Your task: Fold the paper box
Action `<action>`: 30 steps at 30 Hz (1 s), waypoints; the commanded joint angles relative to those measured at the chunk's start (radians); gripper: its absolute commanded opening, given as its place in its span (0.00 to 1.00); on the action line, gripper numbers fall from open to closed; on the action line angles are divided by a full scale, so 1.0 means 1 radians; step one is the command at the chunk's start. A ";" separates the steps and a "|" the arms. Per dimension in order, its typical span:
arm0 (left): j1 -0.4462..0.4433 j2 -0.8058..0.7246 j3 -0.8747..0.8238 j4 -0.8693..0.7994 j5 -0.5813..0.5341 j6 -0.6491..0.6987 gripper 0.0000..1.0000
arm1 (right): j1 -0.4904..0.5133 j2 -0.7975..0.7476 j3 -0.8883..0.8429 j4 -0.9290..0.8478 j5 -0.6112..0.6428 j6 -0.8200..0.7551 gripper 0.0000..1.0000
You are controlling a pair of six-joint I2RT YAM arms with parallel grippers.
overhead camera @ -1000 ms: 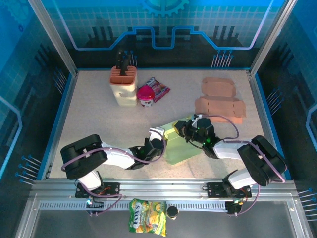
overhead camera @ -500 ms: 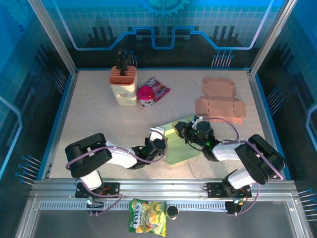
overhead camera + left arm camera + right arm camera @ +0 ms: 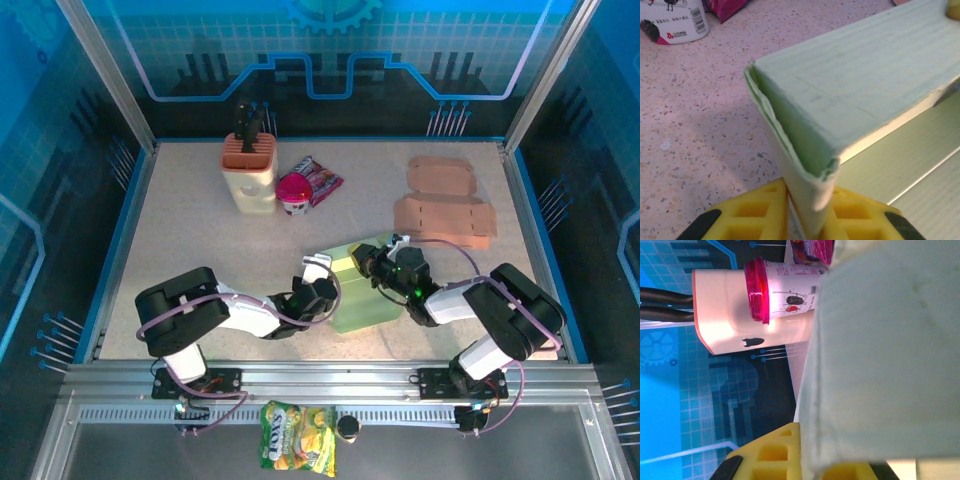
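Fold in progress: green paper box (image 3: 365, 290) sits below-right of the pink-lidded cup (image 3: 293, 192). The left gripper (image 3: 322, 292) pinches its cup-side wall, and the right gripper (image 3: 380, 266) is clamped farther along the same wall. Next, likely: crease the wall upright without either grip slipping.

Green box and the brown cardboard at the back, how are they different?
The green paper box is pale green; the brown cardboard sheets are tan. The green paper box is partly folded, with one wall standing up; the brown cardboard sheets lie flat and unfolded. The left gripper and the right gripper both pinch the green paper box; nothing touches the brown cardboard sheets. Both rest on the speckled table.
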 commanded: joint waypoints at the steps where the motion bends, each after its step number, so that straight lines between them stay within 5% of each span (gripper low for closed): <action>1: -0.006 0.016 0.065 -0.022 -0.029 -0.045 0.11 | 0.041 0.006 -0.022 -0.077 -0.033 -0.007 0.00; 6: -0.011 0.020 0.107 -0.108 -0.068 -0.087 0.00 | 0.045 -0.013 -0.009 -0.116 -0.040 -0.009 0.03; 11: -0.012 -0.022 0.133 -0.240 -0.128 -0.175 0.00 | 0.047 -0.134 0.021 -0.280 -0.037 -0.079 0.50; 19: 0.049 -0.140 0.134 -0.395 -0.063 -0.153 0.00 | 0.024 -0.542 0.201 -0.942 0.002 -0.375 0.88; 21: 0.080 -0.185 0.123 -0.427 -0.008 -0.139 0.00 | -0.019 -0.614 0.250 -1.049 -0.045 -0.452 0.89; 30: 0.279 -0.440 0.071 -0.562 0.372 -0.113 0.00 | -0.359 -0.741 0.312 -1.164 -0.383 -0.740 0.57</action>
